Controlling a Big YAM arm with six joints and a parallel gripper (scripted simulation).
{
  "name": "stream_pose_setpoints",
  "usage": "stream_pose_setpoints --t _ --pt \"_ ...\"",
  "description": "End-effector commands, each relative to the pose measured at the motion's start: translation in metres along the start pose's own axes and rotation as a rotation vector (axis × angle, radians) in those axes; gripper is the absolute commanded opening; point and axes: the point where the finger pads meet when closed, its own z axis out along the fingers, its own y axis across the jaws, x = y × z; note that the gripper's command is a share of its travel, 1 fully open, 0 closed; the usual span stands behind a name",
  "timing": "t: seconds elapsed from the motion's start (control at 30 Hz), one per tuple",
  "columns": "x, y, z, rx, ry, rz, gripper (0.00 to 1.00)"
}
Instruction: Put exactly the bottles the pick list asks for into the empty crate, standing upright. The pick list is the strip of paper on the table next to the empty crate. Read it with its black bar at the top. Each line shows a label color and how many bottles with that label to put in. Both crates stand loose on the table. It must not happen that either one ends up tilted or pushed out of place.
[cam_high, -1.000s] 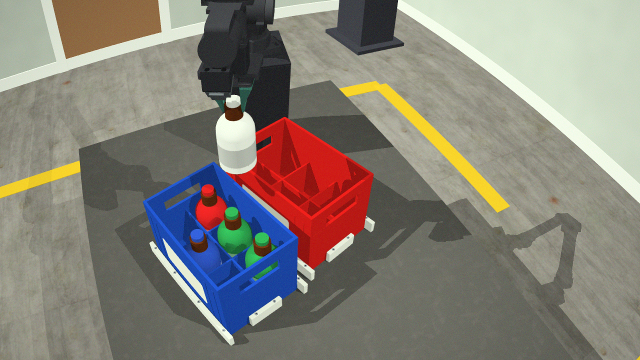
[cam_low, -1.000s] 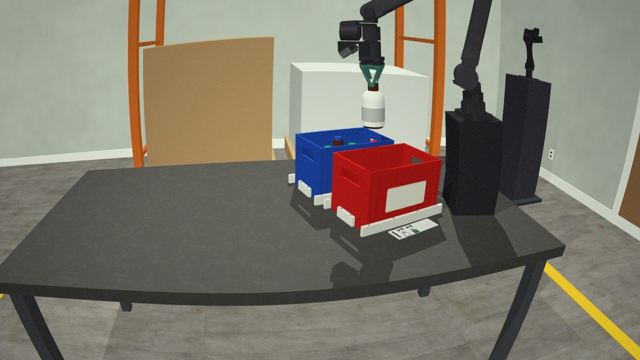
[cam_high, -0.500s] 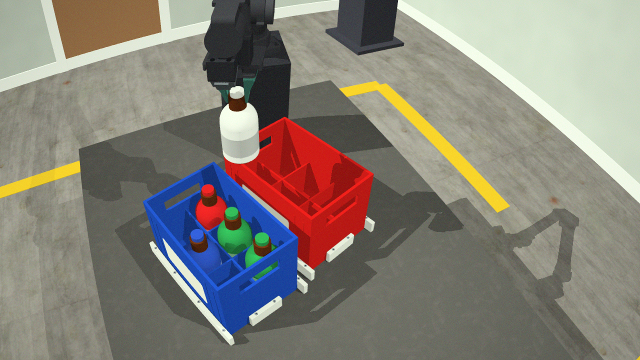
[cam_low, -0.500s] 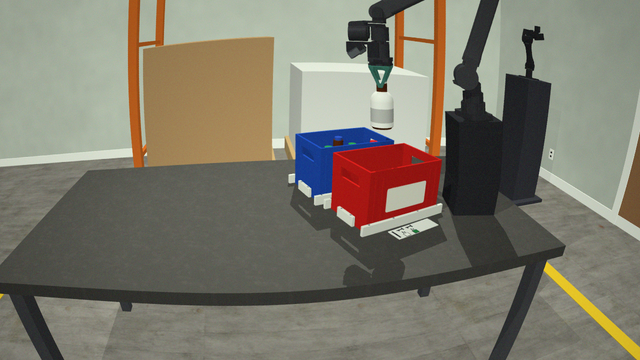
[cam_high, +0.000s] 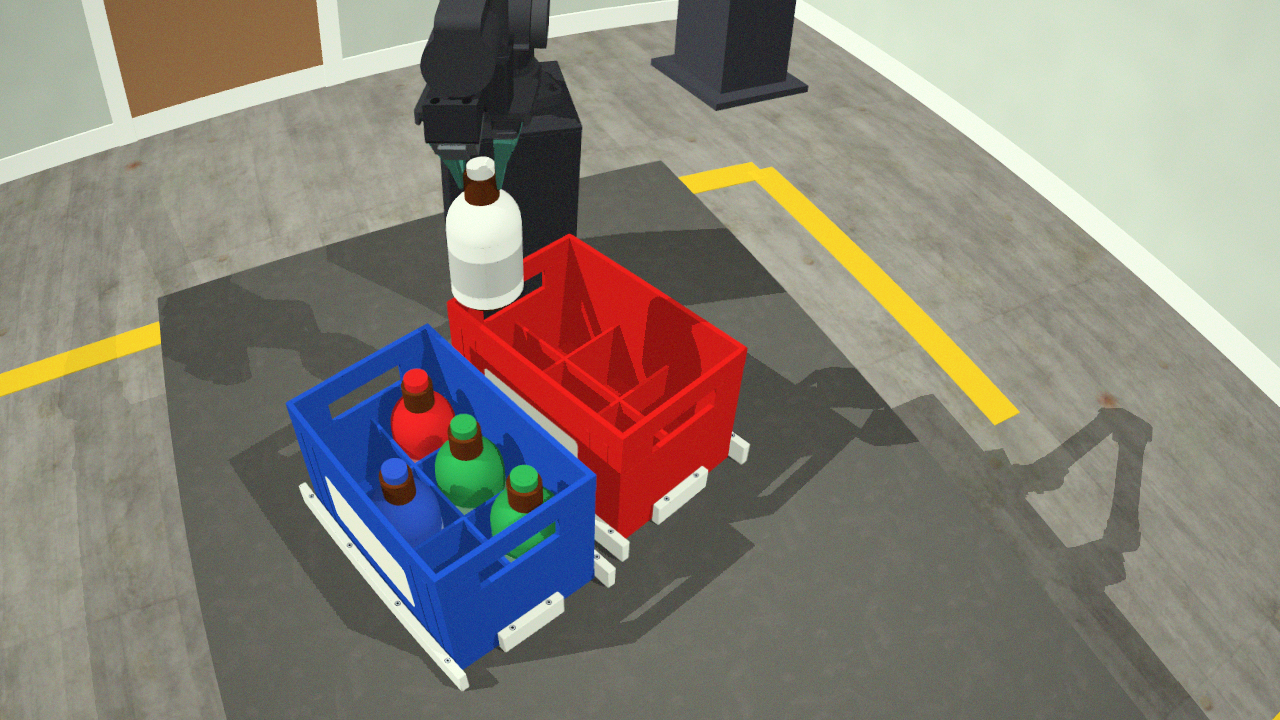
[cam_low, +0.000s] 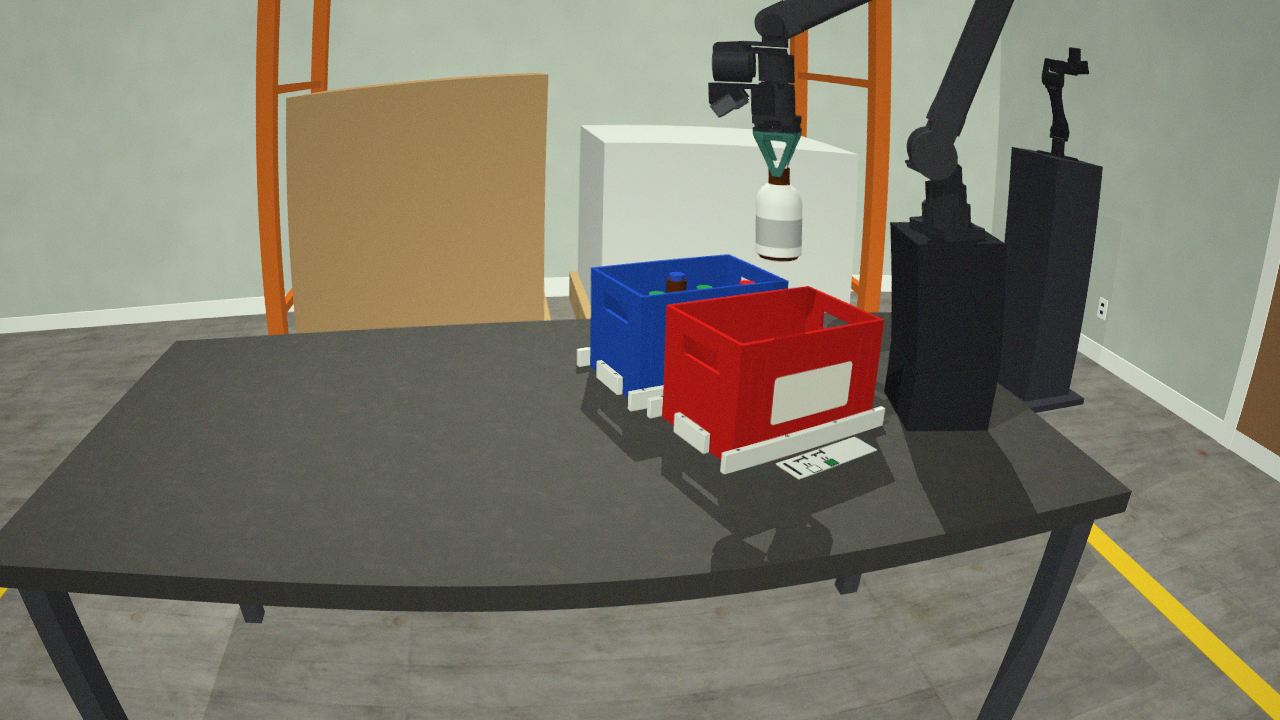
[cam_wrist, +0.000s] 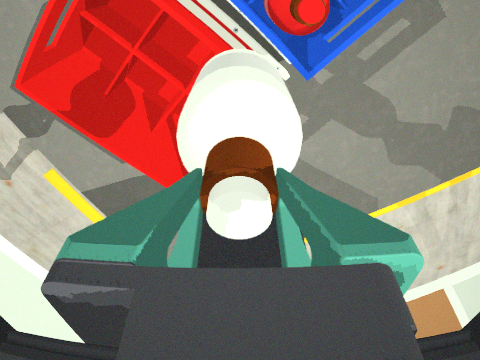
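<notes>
The white bottle (cam_high: 484, 241) hangs upright in the air, gripped at its brown neck just under the white cap, and it sits high above the crate rims, over the far corner of the red crate (cam_high: 626, 420) in the top view. The claw (cam_high: 480, 170) is clamped on that neck, teal fingers pressing in from both sides, as the wrist view shows clearly. Below, the red crate stands with its divided compartments all open and nothing in them. Right beside it, touching or nearly so, the blue crate (cam_high: 528, 537) carries four upright bottles: a red bottle (cam_high: 420, 420) at the far side, a green bottle (cam_high: 468, 465) in the middle, another green bottle (cam_high: 521, 514) toward the near right, and a blue bottle (cam_high: 404, 505) on the near left. Both crates rest between white strips on the dark surface (cam_low: 358, 447). From the exterior view, the pick list (cam_low: 825, 461) lies flat on the surface just in front of the red crate's white-labelled side; its markings are too small to read. The arm's black pedestal (cam_low: 939, 340) stands just to the right of the red crate.
</notes>
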Motion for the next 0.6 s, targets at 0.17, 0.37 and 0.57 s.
stream_pose_setpoints --t 0.17,0.37,0.57 --pt "0.011 0.006 -0.014 -0.001 -0.042 -0.006 0.0" --pt "0.013 0.007 -0.017 -0.002 -0.059 -0.006 0.0" --pt "0.025 0.01 -0.006 -0.002 -0.065 -0.007 0.0"
